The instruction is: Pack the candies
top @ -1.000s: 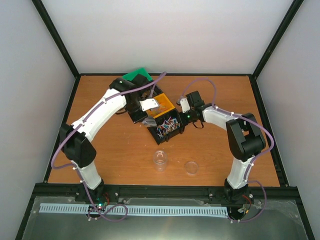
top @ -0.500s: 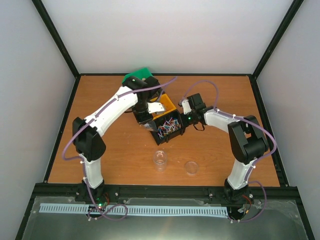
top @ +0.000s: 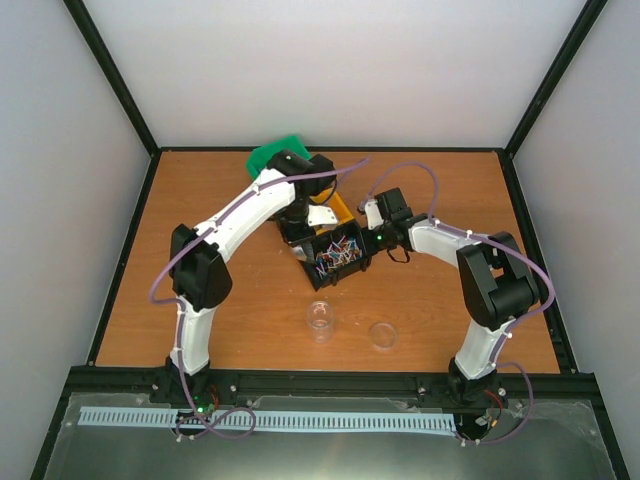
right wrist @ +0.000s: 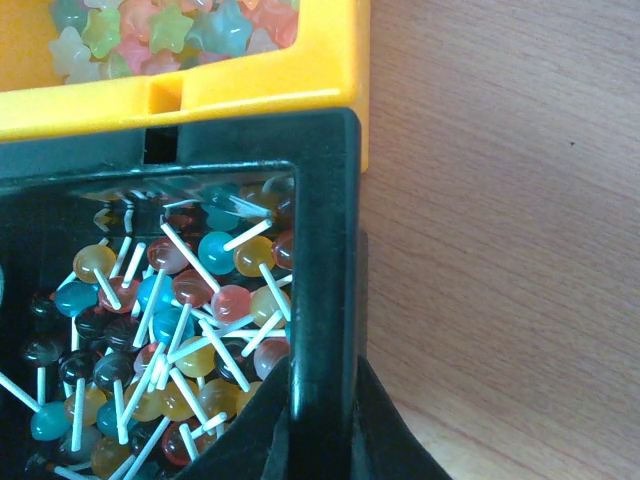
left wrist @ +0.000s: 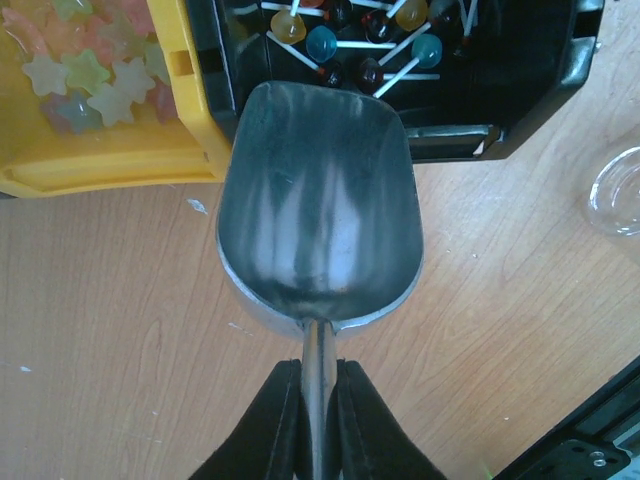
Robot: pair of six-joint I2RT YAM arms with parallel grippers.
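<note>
The candies are small round lollipops (right wrist: 180, 320) on white sticks, heaped in a black bin (top: 350, 268), and pastel star sweets (right wrist: 150, 30) in a yellow bin (right wrist: 250, 85) beside it. My left gripper (left wrist: 318, 375) is shut on the handle of a silver metal scoop (left wrist: 320, 210). The scoop is empty, and its lip sits at the black bin's wall (left wrist: 530, 90) over the lollipops (left wrist: 320, 45). My right gripper (right wrist: 322, 420) is shut on the black bin's side wall (right wrist: 325, 250). In the top view the left gripper (top: 298, 232) and right gripper (top: 366, 240) flank the bin.
A clear jar (top: 320, 318) stands open on the wooden table nearer the arms, with its clear lid (top: 383, 335) lying to its right. The jar's rim shows in the left wrist view (left wrist: 620, 190). A green container (top: 270, 155) sits at the back behind the left arm.
The left arm has swung to the right at the elbow, turning the scoop a little at the black bin. The right gripper and the bins have hardly moved.
</note>
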